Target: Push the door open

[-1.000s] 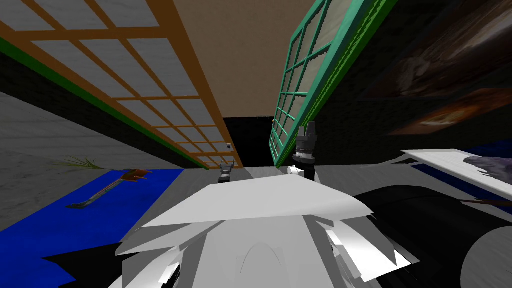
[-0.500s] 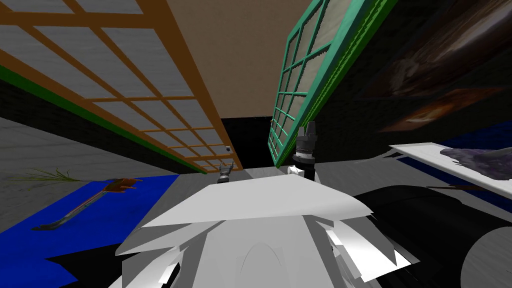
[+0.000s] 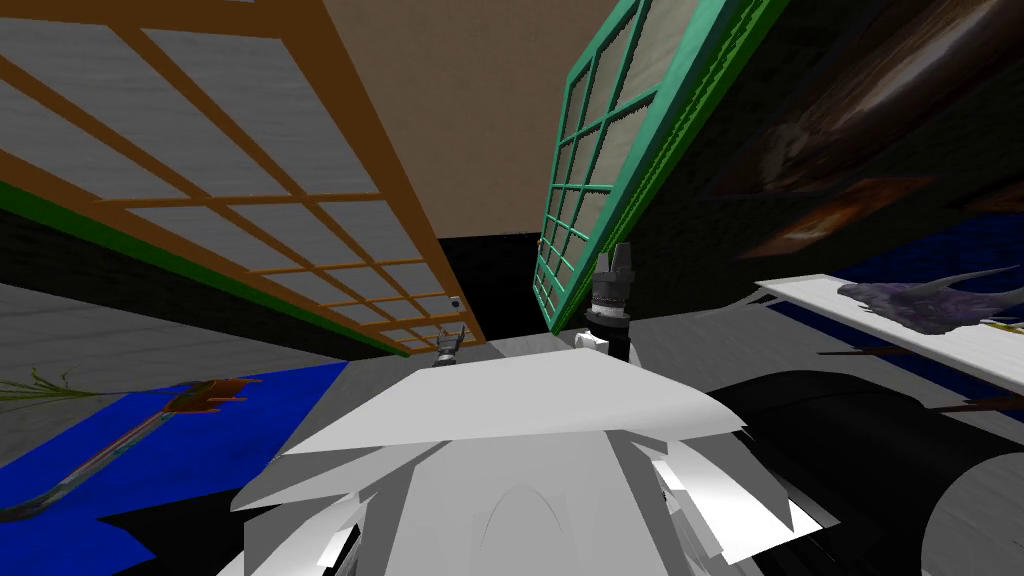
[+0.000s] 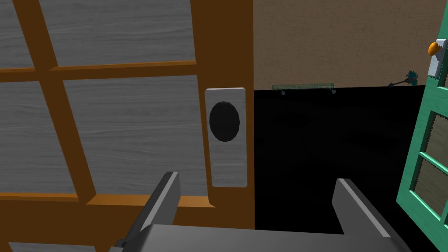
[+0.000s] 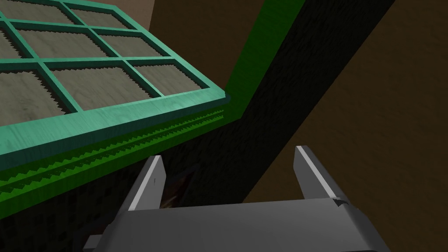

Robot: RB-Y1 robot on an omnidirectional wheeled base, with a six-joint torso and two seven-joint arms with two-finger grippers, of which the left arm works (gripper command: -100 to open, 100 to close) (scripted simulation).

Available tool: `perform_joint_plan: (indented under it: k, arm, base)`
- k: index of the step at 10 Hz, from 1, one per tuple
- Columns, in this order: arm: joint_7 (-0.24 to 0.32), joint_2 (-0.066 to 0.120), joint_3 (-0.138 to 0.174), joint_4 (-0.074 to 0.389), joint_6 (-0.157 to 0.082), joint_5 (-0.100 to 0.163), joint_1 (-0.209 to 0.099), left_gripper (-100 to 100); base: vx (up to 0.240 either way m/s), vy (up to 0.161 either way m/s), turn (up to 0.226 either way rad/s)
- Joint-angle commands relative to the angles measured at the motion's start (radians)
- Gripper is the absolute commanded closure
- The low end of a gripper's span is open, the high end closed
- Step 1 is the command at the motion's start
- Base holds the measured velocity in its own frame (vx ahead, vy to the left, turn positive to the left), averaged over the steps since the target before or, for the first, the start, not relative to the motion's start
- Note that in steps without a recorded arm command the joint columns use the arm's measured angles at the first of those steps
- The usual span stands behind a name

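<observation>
A brown-framed door (image 3: 300, 200) with grey panes stands on my left, and a green-framed door (image 3: 600, 180) on my right, swung apart. A black area (image 3: 500, 280) lies between them. My left gripper (image 3: 450, 343) is open and low, close to the brown door's free edge. In the left wrist view, the brown door (image 4: 218, 52) carries a grey plate with a black round knob (image 4: 224, 121) just beyond my left gripper (image 4: 258, 192). The green door (image 4: 431, 144) with its orange knob (image 4: 432, 48) is off to the side. My right gripper (image 3: 621, 252) points up beside the green door (image 5: 109, 118); my right gripper (image 5: 227, 168) is open and holds nothing.
A blue rug (image 3: 150, 480) on my left holds a long-handled tool (image 3: 110, 450), with a plant (image 3: 35, 385) beyond it. A white table (image 3: 880, 320) with a purple thing (image 3: 930, 300) stands on my right. A dark wall with pictures (image 3: 850, 210) runs behind the green door.
I have moved forward toward the gap: both doors look larger, the rug and tool have slid left and down, and the table has come further into view. My right gripper holds its pose; my left gripper has turned and shifted slightly.
</observation>
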Motion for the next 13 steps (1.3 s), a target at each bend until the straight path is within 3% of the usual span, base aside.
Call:
perform_joint_plan:
  k: [1,4,5,13]
  arm:
    - [0.030,0.011,-0.009,0.024,-0.006,0.019,-0.006,-100]
    - [0.070,0.022,-0.024,0.064,-0.018,0.045,-0.016,-100]
    - [0.059,0.021,-0.021,0.050,-0.013,0.041,-0.010,-100]
    - [0.043,-0.023,0.006,0.090,-0.003,0.043,-0.043,-100]
  base:
    - [0.053,0.093,-0.124]
    - [0.048,0.076,-0.098]
    - [0.015,0.024,-0.010]
    - [0.186,0.043,-0.037]
